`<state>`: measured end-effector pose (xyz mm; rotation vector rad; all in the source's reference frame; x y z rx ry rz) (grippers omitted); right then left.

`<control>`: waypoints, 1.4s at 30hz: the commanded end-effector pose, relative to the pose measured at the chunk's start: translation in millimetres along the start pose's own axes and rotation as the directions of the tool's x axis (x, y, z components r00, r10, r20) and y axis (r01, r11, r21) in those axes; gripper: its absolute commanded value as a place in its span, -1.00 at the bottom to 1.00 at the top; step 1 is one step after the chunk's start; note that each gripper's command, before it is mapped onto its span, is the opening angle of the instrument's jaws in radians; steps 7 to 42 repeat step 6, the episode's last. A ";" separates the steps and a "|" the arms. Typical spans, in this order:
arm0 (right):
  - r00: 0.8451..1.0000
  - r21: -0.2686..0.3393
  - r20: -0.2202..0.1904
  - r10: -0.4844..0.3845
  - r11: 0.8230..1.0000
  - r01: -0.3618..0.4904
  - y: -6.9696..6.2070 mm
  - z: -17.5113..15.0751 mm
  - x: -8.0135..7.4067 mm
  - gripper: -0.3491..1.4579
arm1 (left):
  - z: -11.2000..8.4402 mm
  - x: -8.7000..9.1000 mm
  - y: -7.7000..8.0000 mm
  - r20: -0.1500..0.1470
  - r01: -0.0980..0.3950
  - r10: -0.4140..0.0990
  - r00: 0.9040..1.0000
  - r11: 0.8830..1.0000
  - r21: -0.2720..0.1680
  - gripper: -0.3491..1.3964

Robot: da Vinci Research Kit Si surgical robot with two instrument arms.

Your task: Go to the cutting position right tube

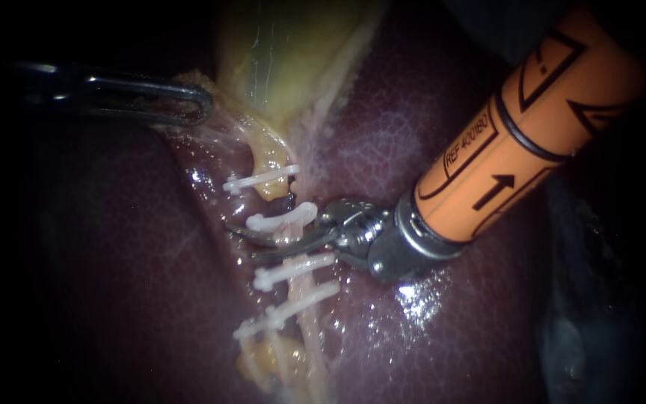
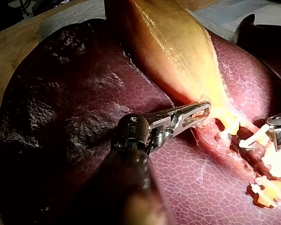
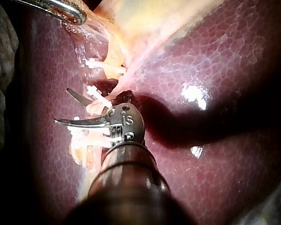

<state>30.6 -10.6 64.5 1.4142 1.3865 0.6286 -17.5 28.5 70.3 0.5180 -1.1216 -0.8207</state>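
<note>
Pale tubes (image 1: 302, 290) run down from the gallbladder (image 1: 285, 52) neck, crossed by several white clips (image 1: 282, 218). I cannot tell which strand is the right tube. My right instrument (image 1: 244, 243), with an orange shaft and curved blades, comes in from the upper right. Its blades stand open around the strands between the second clip and the third clip (image 1: 293, 271). The right wrist view shows the same gap between the blades (image 3: 65, 107). My left instrument (image 1: 188, 105) is shut on the gallbladder's edge near the neck (image 2: 192, 115) and holds it taut.
Dark red liver (image 1: 114, 284) lies on both sides of the clipped strip, wet and glossy on the right (image 1: 413, 299). Yellow fatty tissue (image 1: 271, 359) sits below the lowest clip. A wooden bench edge (image 2: 18, 51) shows beyond the liver.
</note>
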 end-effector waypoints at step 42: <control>1.000 0.000 0.002 -0.001 1.000 0.001 0.2 0.0 -0.2 0.85 | 0.0 0.0 0.0 0.000 0.000 0.000 1.000 1.000 0.000 -1.00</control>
